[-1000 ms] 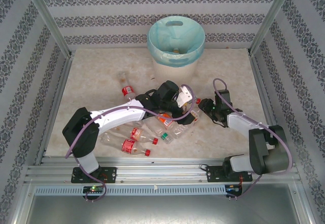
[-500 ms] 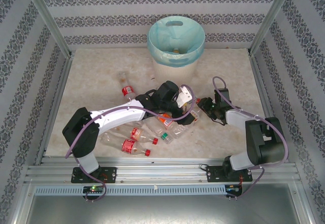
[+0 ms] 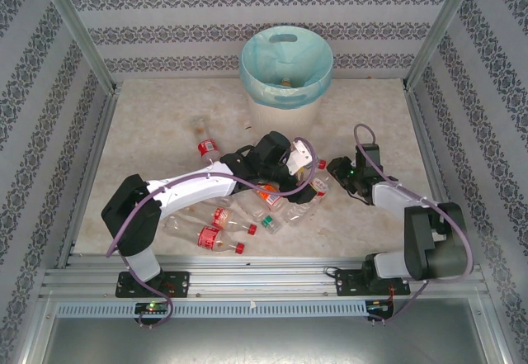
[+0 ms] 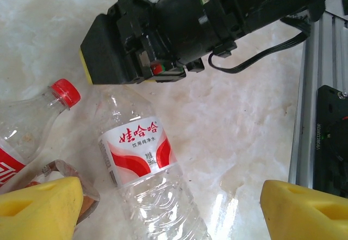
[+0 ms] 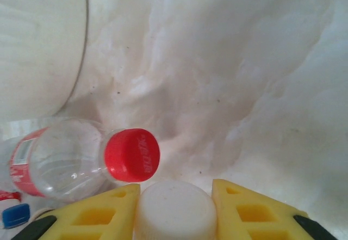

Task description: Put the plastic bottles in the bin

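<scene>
The bin [image 3: 285, 67], cream-white with a turquoise liner, stands at the back middle of the table. Several plastic bottles [image 3: 247, 211] lie in a cluster in front of it. My left gripper [image 4: 171, 196] is open, its yellow fingers [image 4: 38, 207] wide apart; a clear bottle with a red-and-white label [image 4: 136, 153] lies on the table between them. My right gripper [image 5: 175, 196] is shut on the white cap [image 5: 174, 210] of that bottle. A red-capped bottle [image 5: 132, 154] lies just beyond its left finger. In the top view both grippers meet near the cluster's right end [image 3: 322, 170].
Two more bottles [image 3: 205, 145] lie apart at the left of the cluster. A red-capped bottle [image 4: 65, 92] lies left of the labelled one. The right arm's black wrist [image 4: 179, 28] hangs close in front of the left gripper. Metal rails [image 3: 247, 277] edge the table's near side.
The right gripper's fingers have closed in on the white cap, and its arm has shifted slightly to the right. The left arm has stayed still.
</scene>
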You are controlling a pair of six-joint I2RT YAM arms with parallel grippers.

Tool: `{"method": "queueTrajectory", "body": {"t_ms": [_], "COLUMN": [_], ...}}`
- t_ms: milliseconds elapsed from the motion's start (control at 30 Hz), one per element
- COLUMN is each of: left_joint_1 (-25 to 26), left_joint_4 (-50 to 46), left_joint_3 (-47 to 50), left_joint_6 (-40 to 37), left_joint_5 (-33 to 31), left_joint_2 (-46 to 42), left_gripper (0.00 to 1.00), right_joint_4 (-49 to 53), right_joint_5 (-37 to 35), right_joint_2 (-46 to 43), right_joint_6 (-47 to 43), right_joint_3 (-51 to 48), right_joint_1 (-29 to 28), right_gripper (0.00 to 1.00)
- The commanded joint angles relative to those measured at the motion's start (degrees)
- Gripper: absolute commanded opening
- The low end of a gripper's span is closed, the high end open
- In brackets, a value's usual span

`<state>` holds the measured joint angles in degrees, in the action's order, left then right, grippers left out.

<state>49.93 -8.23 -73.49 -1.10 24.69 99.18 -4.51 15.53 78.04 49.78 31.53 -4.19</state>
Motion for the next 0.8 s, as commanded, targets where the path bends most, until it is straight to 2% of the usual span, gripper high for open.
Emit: {"method": "queueTrajectory", "body": {"t_ms": [0,267,333,433,633,767], "left_joint_1": [0.6,0.4,0.0,-1.0,-4.9,-9.5], "left_joint_4": [1.2,0.4,0.1,-1.5,-6.0,-6.4], "left_joint_3": [0.0,-2.5,-3.5,-6.1,-13.7,-18.8], "left_joint_6": [0.6,1.2,1.8,2.4,5.6,11.4], "left_joint_5": [1.3,0.5,-0.1,-1.0,-2.5,1.8], "left_joint_2": [-0.1,-4.0,-5.6,-7.8,-8.5,-6.7], "left_gripper": [0.86,0.86,0.86,0.86,0.86,0.86], "right_joint_4": [2.9,18.8,24.1,30.3,32.6,31.1], "right_joint_5": [-0.3,-8.5,-11.2,-14.0,-13.5,-15.7], "right_joint_2": [-5.1,-24.9,-29.5,-34.3,-35.5,-30.9], "right_joint_6": [-0.6,-5.9,-8.1,-10.9,-13.3,-17.6], "right_joint_3": [-0.8,1.8,4.5,9.9,22.2,33.2], "right_joint_1": [1.1,2.1,2.2,2.1,0.6,-4.1], "right_gripper": [0.23,0.07,0.02,0.00,0.00,0.00]}}
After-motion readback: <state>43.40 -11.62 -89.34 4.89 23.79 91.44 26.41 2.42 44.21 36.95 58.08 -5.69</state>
